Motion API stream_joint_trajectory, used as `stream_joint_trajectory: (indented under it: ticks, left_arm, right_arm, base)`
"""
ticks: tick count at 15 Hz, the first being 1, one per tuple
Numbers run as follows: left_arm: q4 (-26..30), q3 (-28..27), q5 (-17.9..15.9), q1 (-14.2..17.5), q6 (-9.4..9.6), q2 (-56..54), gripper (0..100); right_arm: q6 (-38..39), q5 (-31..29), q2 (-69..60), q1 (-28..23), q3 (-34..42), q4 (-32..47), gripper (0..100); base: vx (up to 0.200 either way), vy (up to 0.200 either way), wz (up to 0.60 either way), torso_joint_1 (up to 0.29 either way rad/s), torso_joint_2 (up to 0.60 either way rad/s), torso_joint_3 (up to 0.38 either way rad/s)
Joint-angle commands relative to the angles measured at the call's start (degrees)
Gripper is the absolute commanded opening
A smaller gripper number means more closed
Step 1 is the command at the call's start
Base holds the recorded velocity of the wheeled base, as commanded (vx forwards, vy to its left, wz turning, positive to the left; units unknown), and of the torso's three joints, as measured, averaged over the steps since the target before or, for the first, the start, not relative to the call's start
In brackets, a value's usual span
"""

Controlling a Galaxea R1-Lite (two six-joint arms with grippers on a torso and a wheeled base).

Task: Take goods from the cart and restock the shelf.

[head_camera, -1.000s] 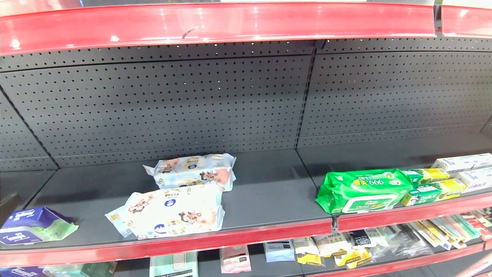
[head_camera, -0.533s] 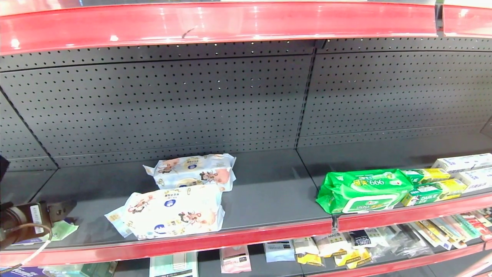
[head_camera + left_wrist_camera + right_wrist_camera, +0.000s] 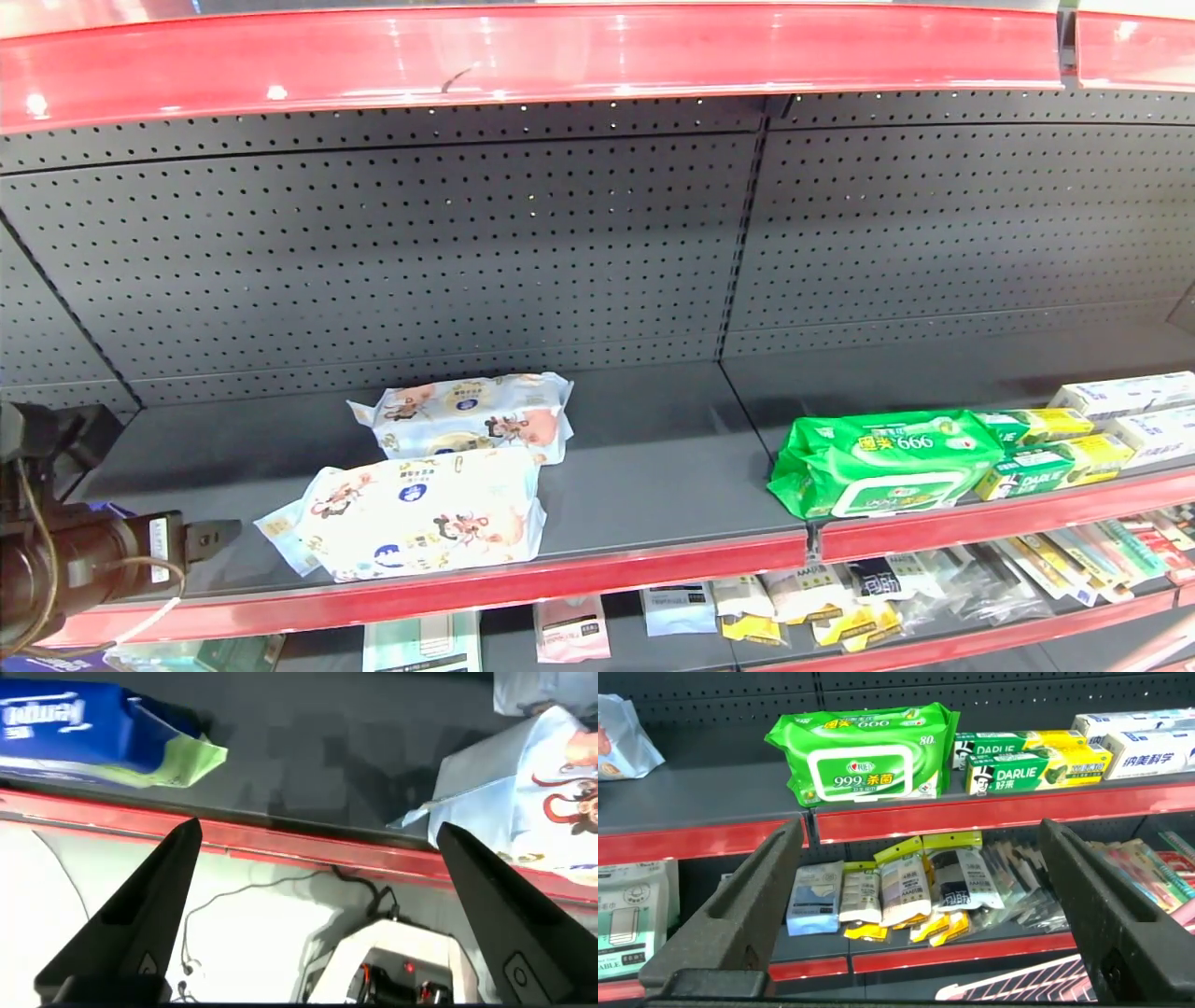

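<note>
Two sets of jaws released and empty, left gripper [image 3: 318, 835] and right gripper [image 3: 922, 831]; left one's near the shelf lip [image 3: 560, 571], could bump the blue pack [image 3: 93, 730] off.

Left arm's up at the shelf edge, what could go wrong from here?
1. The open, empty left gripper sits close to the front white pack; swinging sideways could shove it off the shelf.
2. It sits right by the red shelf lip and might catch on it moving in.

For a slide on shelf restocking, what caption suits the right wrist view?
Open right gripper facing a green wipes pack on the red-edged shelf, small packets on the tier below.
</note>
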Motion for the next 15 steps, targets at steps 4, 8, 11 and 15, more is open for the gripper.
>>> stream_joint_trajectory:
  ticks: [4,8,11,15]
  left_arm:
    - [-6.59,-0.13,-0.44,-0.55,-0.02,9.40,100]
    - [-8.08,-0.04,-0.62,-2.92,0.07,11.59,100]
    - [-8.26,-0.31,-0.62,-3.36,-0.02,13.26,100]
    - [-10.01,-0.83,-1.41,-4.77,-0.02,14.23,100]
  right_arm:
    - [0.03,-0.01,-0.02,0.04,0.00,-0.01,100]
    - [0.03,-0.01,-0.02,0.04,0.00,-0.01,100]
    - [0.03,-0.01,-0.02,0.04,0.00,-0.01,100]
    - [-0.06,-0.01,-0.02,0.04,0.00,-0.01,100]
  base:
    - [0.000,0.000,0.00,0.000,0.00,0.000]
    - [0.000,0.000,0.00,0.000,0.00,0.000]
    - [0.000,0.000,0.00,0.000,0.00,0.000]
    - [0.000,0.000,0.00,0.000,0.00,0.000]
